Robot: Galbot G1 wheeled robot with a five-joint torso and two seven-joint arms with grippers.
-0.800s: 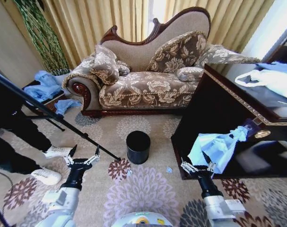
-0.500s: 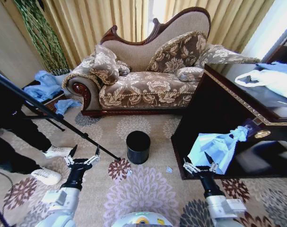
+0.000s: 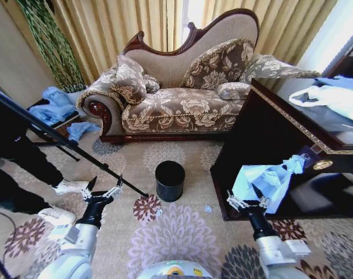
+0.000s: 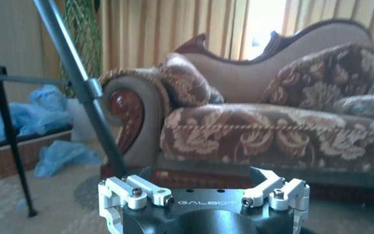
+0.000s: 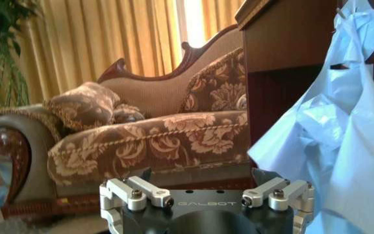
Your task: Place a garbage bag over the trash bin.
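Both arms had barely moved since the earlier frames, while the garbage bag (image 3: 268, 180) hung unchanged from the dark cabinet (image 3: 263, 128), at about four o'clock from the trash bin (image 3: 170, 181) on the carpet (image 3: 176, 226). The right gripper (image 3: 246, 203) waited just below the bag, jaws wide. The left gripper (image 3: 100, 193) stood at eight o'clock, also wide. The thin plastic could snag or tear on the cabinet edge if pulled sideways.

"GALBOT" on each end effector (image 4: 203, 187) (image 5: 206, 187)
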